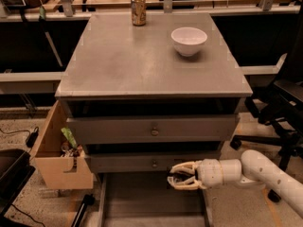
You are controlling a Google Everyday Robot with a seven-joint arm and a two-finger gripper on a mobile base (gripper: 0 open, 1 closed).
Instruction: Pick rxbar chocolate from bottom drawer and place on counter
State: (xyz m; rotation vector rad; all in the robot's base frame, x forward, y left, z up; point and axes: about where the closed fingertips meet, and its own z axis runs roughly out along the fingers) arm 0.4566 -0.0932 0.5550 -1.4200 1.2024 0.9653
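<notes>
The bottom drawer [142, 200] is pulled out at the foot of the cabinet and shows its plain grey floor. My gripper [176, 176] reaches in from the right and sits low over the drawer's back right part, just below the knobbed drawers. Its pale fingers [183, 166] are closed around a small dark bar, the rxbar chocolate [171, 177], which is mostly hidden between them. The counter [132, 60] is the broad grey top above.
A white bowl [189, 40] and a drink can [138, 9] stand on the counter's far side. A light cardboard box [57, 164] stands at the cabinet's left. A black office chair [284, 108] stands to the right. A workbench runs behind.
</notes>
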